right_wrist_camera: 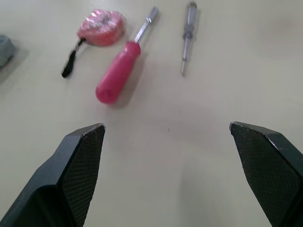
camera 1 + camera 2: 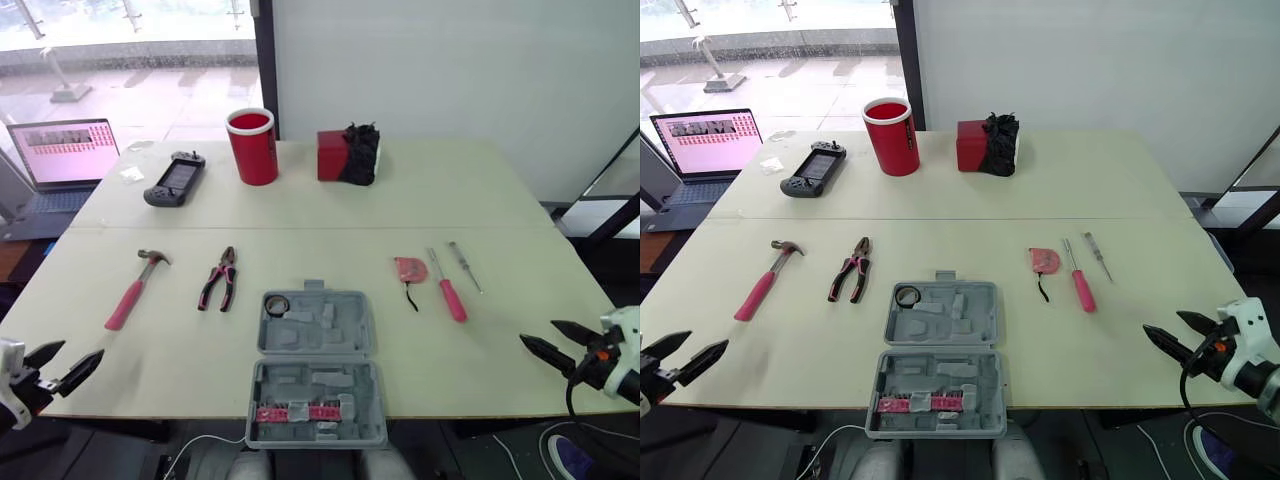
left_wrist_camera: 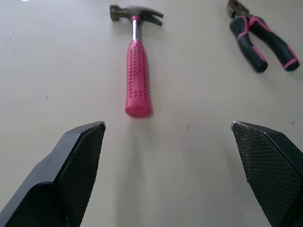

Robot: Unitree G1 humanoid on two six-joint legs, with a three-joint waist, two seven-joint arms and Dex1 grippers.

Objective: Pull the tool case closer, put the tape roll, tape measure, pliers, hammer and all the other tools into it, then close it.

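Tool case [image 2: 316,365]: open, tape roll [image 2: 277,303] inside.
My left gripper [image 2: 83,349]: spread, empty; grasp hammer [image 2: 137,288], left of case, mid-handle.
My right gripper [image 2: 538,332]: spread, empty.

Open grey tool case [image 2: 345,335], tape roll [image 2: 276,303] inside; hammer [image 2: 135,290], pliers [image 2: 220,280] left; tape measure [image 2: 410,268] right.

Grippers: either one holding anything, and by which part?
Nothing held. Left gripper and right gripper are both open and empty, near the table edge.

Matt grey plastic tool case [image 2: 345,338], hammer [image 3: 137,71] w/ metal head, dimpled pink grip
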